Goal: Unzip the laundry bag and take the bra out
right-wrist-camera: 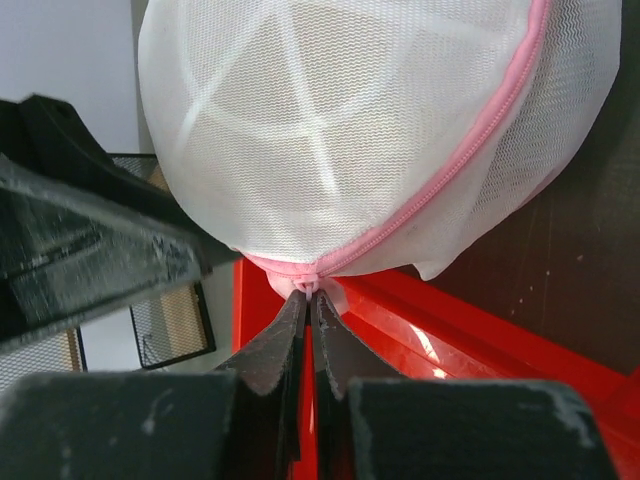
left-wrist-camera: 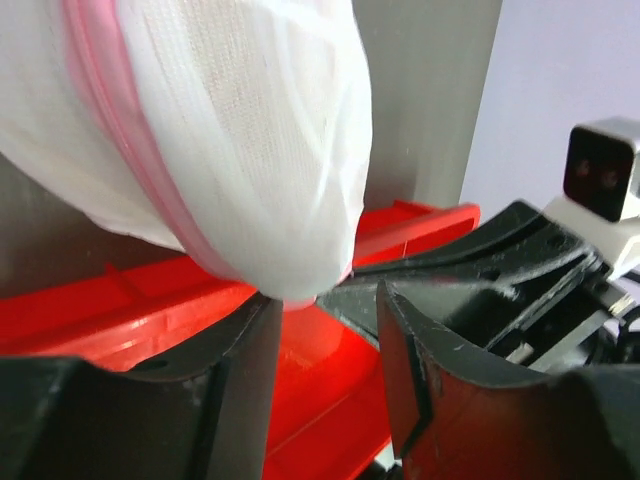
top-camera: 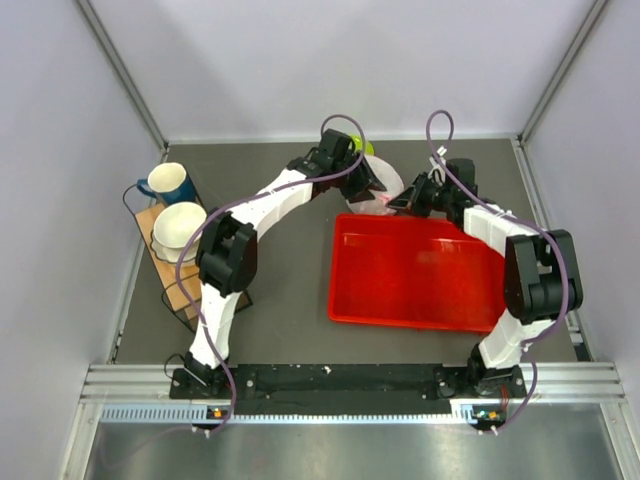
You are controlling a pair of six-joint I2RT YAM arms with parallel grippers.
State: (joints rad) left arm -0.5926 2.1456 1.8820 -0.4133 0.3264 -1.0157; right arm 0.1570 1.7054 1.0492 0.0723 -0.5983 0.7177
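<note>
The laundry bag [top-camera: 383, 186] is a small round pouch of white translucent mesh. It has two domed halves joined by a pink zipper trim [right-wrist-camera: 470, 150]. Along the part that shows, the zipper looks closed. The bag stands on its edge, a little tilted, at the far rim of the red tray [top-camera: 410, 275]. The shut right gripper [right-wrist-camera: 308, 295] pinches its lowest pink point. Through the mesh only pale ribs [right-wrist-camera: 300, 110] show, and no other content can be made out.
</note>
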